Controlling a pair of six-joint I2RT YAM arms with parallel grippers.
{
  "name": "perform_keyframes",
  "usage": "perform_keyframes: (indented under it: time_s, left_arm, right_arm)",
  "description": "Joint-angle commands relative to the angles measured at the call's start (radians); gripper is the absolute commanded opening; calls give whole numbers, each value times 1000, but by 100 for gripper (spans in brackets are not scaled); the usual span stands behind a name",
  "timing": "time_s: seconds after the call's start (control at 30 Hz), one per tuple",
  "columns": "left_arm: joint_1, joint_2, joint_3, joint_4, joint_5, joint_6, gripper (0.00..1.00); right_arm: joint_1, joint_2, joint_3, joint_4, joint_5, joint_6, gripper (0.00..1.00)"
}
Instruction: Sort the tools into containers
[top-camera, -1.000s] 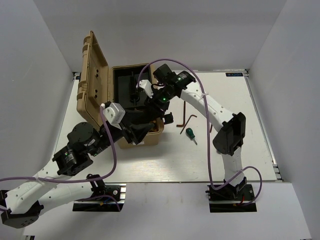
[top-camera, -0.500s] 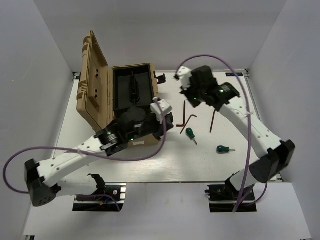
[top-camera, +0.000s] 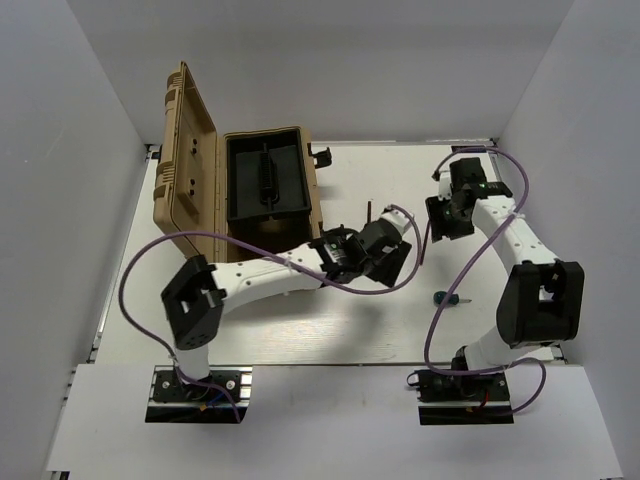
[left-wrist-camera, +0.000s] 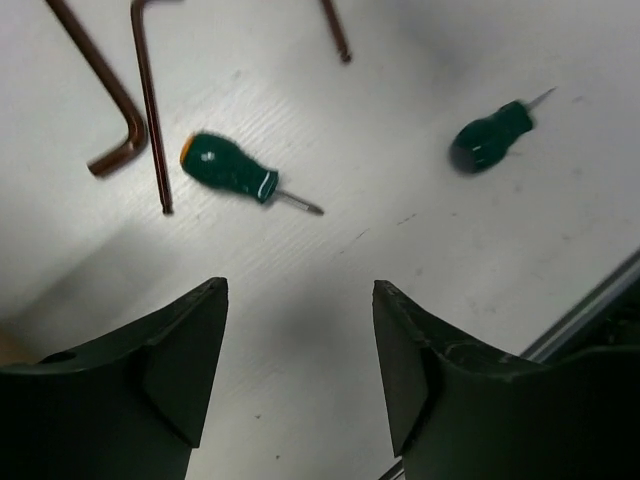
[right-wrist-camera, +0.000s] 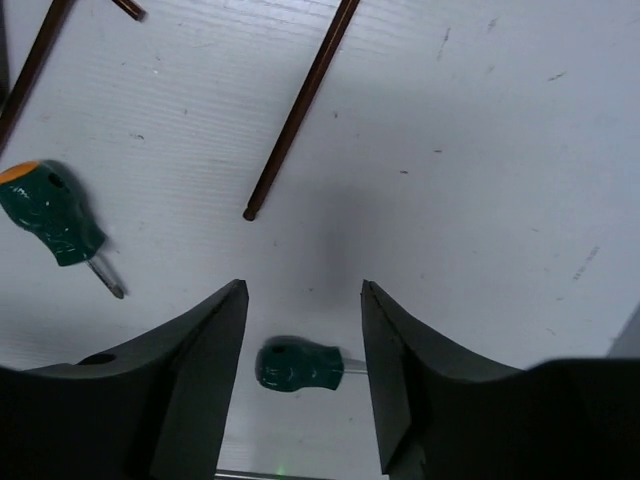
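A hex key (left-wrist-camera: 150, 110) crowds the orange-capped screwdriver (left-wrist-camera: 228, 170); the other screwdriver (left-wrist-camera: 490, 137) has room around.

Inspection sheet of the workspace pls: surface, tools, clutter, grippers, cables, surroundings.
Surface: white table, a few small scuffs.
Job's things: orange-capped screwdriver, stubby screwdriver and thin dark hex keys lie loose on the table right of the tan case. The case is open, and what is in its black tray is too dark to tell.
Clutter: nothing seen.
Grippers: left gripper open, empty, above the screwdrivers. Right gripper open, empty, over the table behind the stubby screwdriver.
Cables: purple cable loops off each arm, clear of the tools.
Surroundings: plain white walls.
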Motion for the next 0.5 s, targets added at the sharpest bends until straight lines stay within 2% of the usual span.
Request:
perform_keyframes:
  time_s: [0.0,0.1,0.13,0.27,0.3,0.47]
  left_arm:
    - [-11,40,43,-82,-92,-147,70]
    - [-11,66,31,-61,-104,-208,75]
    - [1,80,17,-39,-104,-240,75]
    - [12,141,17,-16,-96,-303,75]
    - [12,157,35,-16,-110,-303,78]
    - [12,275,188,-96,-179,-378,80]
  right_arm:
    - [-39,-19,-45,-8,-153,38,57]
    - [-62,-91,-125,25,-206,-31,63]
    - [-74,-128,-185,28,-213,-65,63]
    - [-108,-196,-261,35,-269,-134,68]
    - [-114,-223,-278,35,-282,-142,68]
    - [-180,-277,-335,25,-310,-139,68]
